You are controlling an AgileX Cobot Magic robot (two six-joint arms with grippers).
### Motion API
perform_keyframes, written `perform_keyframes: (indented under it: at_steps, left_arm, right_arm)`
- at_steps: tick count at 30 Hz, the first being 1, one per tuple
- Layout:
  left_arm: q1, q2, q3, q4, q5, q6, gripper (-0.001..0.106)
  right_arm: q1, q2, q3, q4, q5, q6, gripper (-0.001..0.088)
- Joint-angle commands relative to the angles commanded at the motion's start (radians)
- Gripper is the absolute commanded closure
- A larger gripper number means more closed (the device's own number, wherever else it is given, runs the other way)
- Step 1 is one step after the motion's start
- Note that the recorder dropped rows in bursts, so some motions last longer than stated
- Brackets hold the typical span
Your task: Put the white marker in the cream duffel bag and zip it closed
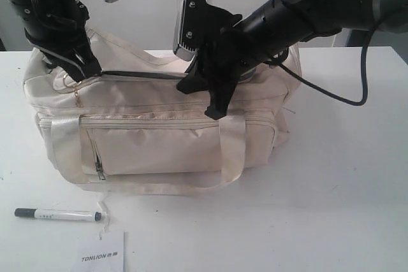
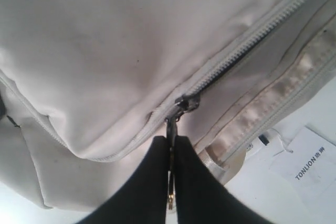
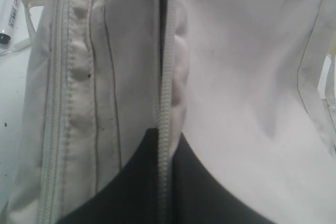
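Exterior view: the white marker (image 1: 58, 214) lies on the counter (image 1: 331, 189) outside the cream duffel bag (image 1: 159, 144). It is below and in front of the nearer left pincer (image 1: 80, 62), its long axis along the bag's front. Left wrist view: that pincer grips the zipper pull (image 2: 171, 127). Right wrist view: the right pincer (image 3: 164, 135) pinches the zipper edge (image 3: 165, 77).

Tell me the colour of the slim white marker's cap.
Dark grey; the cap shows best in the exterior view.

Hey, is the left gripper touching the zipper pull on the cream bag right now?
Touching. The left wrist view shows the left gripper shut and pinching the zipper pull of the cream duffel bag, with no gap between them.
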Motion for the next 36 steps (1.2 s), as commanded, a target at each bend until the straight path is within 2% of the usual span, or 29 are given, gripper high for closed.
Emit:
perform_keyframes:
  at_steps: [9, 15, 20, 26, 29, 31, 34, 36]
  left_arm:
    - [0.007, 0.0, 0.0, 0.019, 0.0, 0.002, 0.105]
    - [0.073, 0.0, 0.002, -0.025, 0.0, 0.004, 0.105]
    - [0.08, 0.0, 0.051, -0.028, 0.0, 0.023, 0.105]
    - [0.08, -0.007, 0.058, -0.03, 0.0, 0.0, 0.105]
    - [0.08, -0.024, 0.058, -0.033, 0.0, -0.001, 0.105]
    - [0.08, -0.035, 0.058, -0.035, 0.0, -0.001, 0.105]
    - [0.08, -0.039, 0.058, -0.043, 0.0, -0.001, 0.105]
    - [0.08, -0.039, 0.058, -0.049, 0.0, -0.001, 0.105]
  right_arm:
    - [0.0, 0.0, 0.0, 0.0, 0.0, 0.002, 0.0868]
    - [0.0, 0.0, 0.0, 0.0, 0.0, 0.002, 0.0868]
    - [0.0, 0.0, 0.0, -0.004, 0.0, 0.002, 0.0868]
    - [0.0, -0.006, 0.0, -0.004, -0.024, 0.002, 0.0857]
    - [0.0, -0.018, -0.002, 0.008, -0.055, 0.002, 0.074]
    - [0.0, -0.024, -0.002, 0.01, -0.051, 0.002, 0.0614]
    - [0.002, -0.03, -0.002, 0.012, -0.013, 0.004, 0.0376]
    - [0.016, -0.04, -0.002, 0.058, -0.004, 0.014, 0.0272]
